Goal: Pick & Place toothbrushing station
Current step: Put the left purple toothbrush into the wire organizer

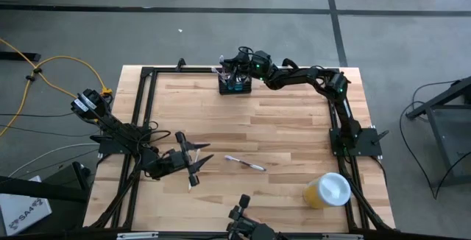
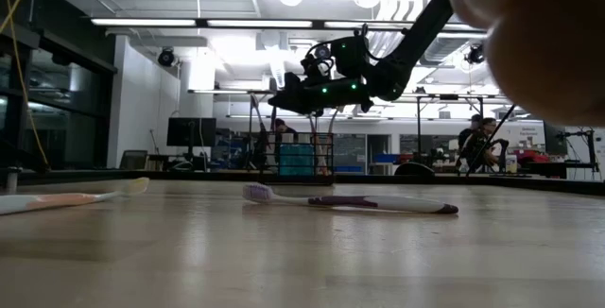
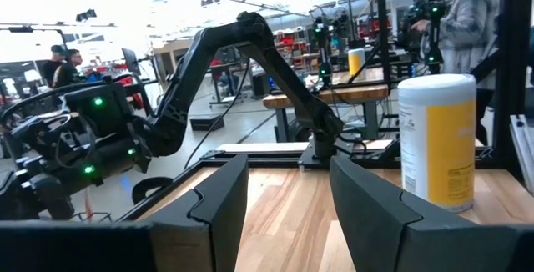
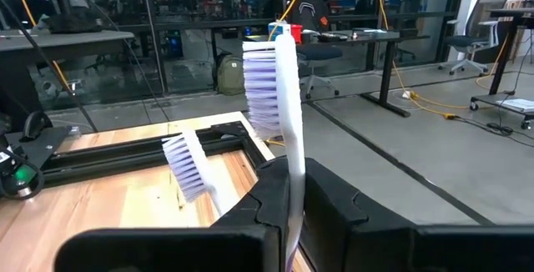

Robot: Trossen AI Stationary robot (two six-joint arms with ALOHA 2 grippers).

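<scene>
Standing at the upper middle of the high view, against the table's far rail, the toothbrushing station (image 1: 235, 85) is a small black box-like caddy that looks rigid and probably light, so it may tip or slide if pushed from one side; its flat side walls seem the safest place to take hold, low down, since brushes stand in the slots on top. The right gripper (image 1: 237, 65) hangs directly over it, its arm stretched from the base at the right edge of the frame across the upper part of the table, wrist about level. In the right wrist view its fingers (image 4: 321, 209) are pinched together on a white toothbrush (image 4: 279, 97) with purple bristles, held upright, with a second brush head (image 4: 185, 165) just beside it. A thin plastic brush like this is stiff but slick, and could swivel in the grip. The left gripper (image 1: 193, 160) waits at the lower left of the high view, well above the wood with its fingers spread apart. A purple-handled toothbrush (image 1: 245, 163) lies flat at lower centre, and a yellow cup with a white lid (image 1: 328, 190) stands upright at the lower right.
</scene>
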